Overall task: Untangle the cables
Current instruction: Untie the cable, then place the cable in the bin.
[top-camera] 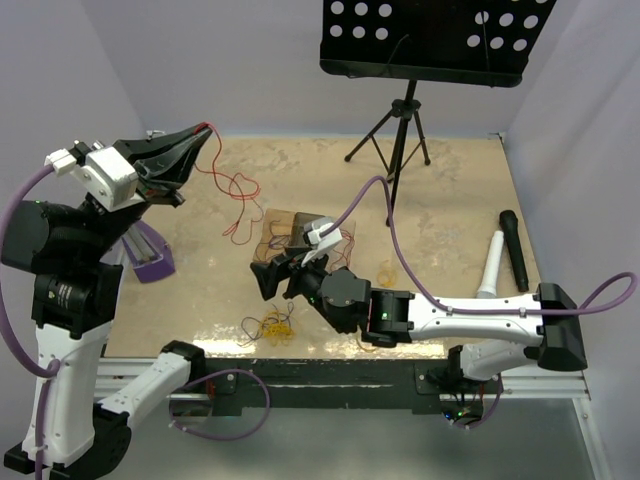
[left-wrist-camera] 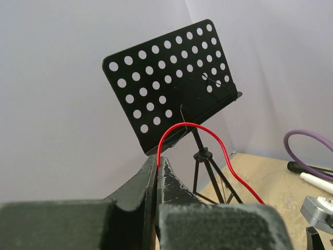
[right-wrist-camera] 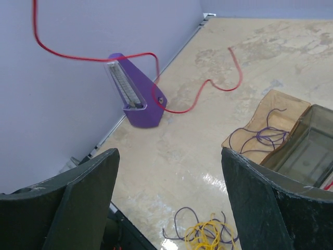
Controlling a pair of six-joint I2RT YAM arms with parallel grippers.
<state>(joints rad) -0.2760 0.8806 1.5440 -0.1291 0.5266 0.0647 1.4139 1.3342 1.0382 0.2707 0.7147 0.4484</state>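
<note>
A thin red cable (top-camera: 236,188) hangs from my left gripper (top-camera: 205,131), which is raised at the back left. In the left wrist view that gripper (left-wrist-camera: 157,159) is shut on the red cable (left-wrist-camera: 208,133), which arcs up and away to the right. My right gripper (top-camera: 280,272) hovers well above the middle of the table, open; in its own view the right gripper (right-wrist-camera: 169,152) holds nothing. Below it lies a yellow and purple tangle (right-wrist-camera: 208,234), also seen near the front edge as the tangle (top-camera: 270,325). A purple wire (right-wrist-camera: 265,135) rests on a brown pad.
A purple metronome (top-camera: 150,255) stands by the left wall. A clear box (right-wrist-camera: 307,146) sits on the brown pad (top-camera: 290,230). A black microphone (top-camera: 515,245) and a white microphone (top-camera: 492,265) lie at the right. A music stand (top-camera: 430,40) rises at the back.
</note>
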